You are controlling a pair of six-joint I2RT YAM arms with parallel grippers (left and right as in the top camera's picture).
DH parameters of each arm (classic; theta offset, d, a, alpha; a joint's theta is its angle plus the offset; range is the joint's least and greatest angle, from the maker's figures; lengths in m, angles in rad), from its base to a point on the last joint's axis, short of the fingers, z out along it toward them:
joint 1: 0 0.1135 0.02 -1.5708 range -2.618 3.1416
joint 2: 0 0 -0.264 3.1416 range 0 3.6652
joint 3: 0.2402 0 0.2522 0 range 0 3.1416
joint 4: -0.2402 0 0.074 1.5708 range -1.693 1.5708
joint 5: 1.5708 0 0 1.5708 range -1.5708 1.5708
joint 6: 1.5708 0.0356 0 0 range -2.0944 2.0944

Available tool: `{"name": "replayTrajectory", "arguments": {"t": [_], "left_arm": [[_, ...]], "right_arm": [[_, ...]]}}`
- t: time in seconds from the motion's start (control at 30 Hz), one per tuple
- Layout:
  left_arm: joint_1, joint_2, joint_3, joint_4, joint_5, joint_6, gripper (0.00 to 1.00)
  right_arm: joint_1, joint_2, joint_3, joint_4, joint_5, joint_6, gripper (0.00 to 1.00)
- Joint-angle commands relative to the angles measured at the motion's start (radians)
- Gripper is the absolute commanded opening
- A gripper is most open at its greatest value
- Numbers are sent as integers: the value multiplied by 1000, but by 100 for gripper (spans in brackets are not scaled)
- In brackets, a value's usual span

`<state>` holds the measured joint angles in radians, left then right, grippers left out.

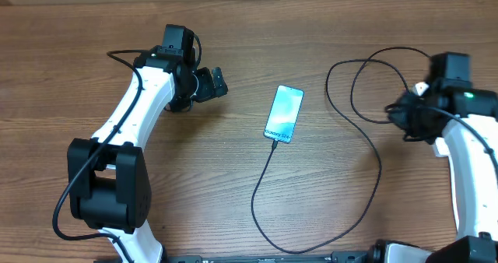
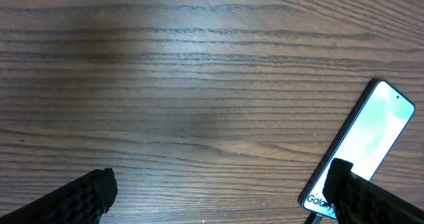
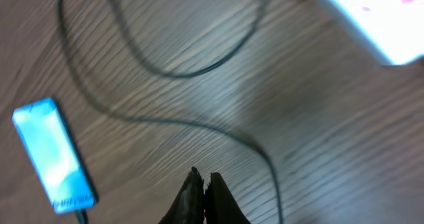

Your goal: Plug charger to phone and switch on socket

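Two readings | left fingers apart | right fingers together | charger reaches phone

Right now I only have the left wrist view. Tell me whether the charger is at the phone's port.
Observer: Overhead, the tip of the charger meets the bottom edge of the phone. It looks plugged in, though I cannot confirm it is seated.
Operator: Find me the socket.
Observer: It is on the robot's right, mostly hidden under the right arm overhead. The right wrist view shows the socket as white and blurred, with red marks.
Operator: Give me the right claw's state.
Observer: The right claw is shut and holds nothing.
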<state>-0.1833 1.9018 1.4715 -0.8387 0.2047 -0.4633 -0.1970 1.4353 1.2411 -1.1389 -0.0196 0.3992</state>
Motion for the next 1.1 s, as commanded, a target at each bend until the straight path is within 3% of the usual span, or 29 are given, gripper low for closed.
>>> {"name": "replayTrajectory", "arguments": {"t": [0.0,0.17,0.23,0.33,0.37,0.6,0.87,1.07], "left_arm": [[0,-25,1,1,-6,19,99],[0,-25,1,2,-6,19,100],[0,-25,1,1,-6,19,100],[0,-25,1,1,-6,19,100],[0,-25,1,1,-6,19,99],[0,-25,1,1,-6,19,100],[0,-25,1,1,-6,19,100],[0,-25,1,1,-6,19,100]], "right_arm": [[-79,3,23,9,93,105,4],[-169,3,23,40,241,226,8],[-195,6,22,64,266,226,32],[-220,28,22,97,327,225,90],[-225,38,22,108,346,225,100],[-230,80,23,142,387,218,100],[-248,83,22,322,412,-32,100],[-288,95,23,337,399,-67,100]]}}
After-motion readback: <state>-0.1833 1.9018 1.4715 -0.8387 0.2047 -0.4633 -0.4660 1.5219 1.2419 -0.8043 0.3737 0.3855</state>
